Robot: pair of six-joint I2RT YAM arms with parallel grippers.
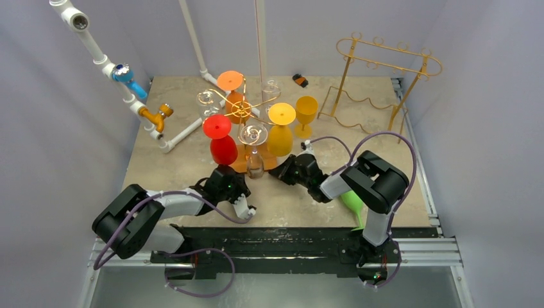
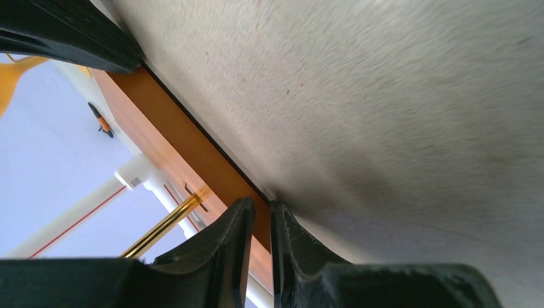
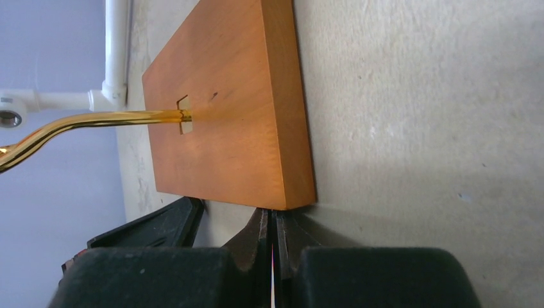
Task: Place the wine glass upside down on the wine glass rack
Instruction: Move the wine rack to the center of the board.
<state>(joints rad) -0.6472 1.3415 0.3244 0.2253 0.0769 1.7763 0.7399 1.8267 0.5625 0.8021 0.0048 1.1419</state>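
Note:
The wine glass rack point(image 1: 240, 109) has gold arms on a wooden base point(image 3: 224, 109). Red point(image 1: 221, 138), orange point(image 1: 229, 83), yellow point(image 1: 281, 128) and clear point(image 1: 255, 154) glasses hang on it upside down. Another yellow glass point(image 1: 306, 112) stands upright on the table beside it. A green glass point(image 1: 351, 202) lies partly hidden under my right arm. My left gripper point(image 1: 244, 176) is shut, its tips point(image 2: 262, 208) at the edge of the base point(image 2: 186, 147). My right gripper point(image 1: 285, 173) is shut, its tips point(image 3: 272, 215) against a corner of the base.
A gold wire rack point(image 1: 385, 77) stands at the back right. A white pipe frame point(image 1: 128, 90) with blue and orange fittings runs along the back left. A small orange and black object point(image 1: 299, 80) lies at the back wall.

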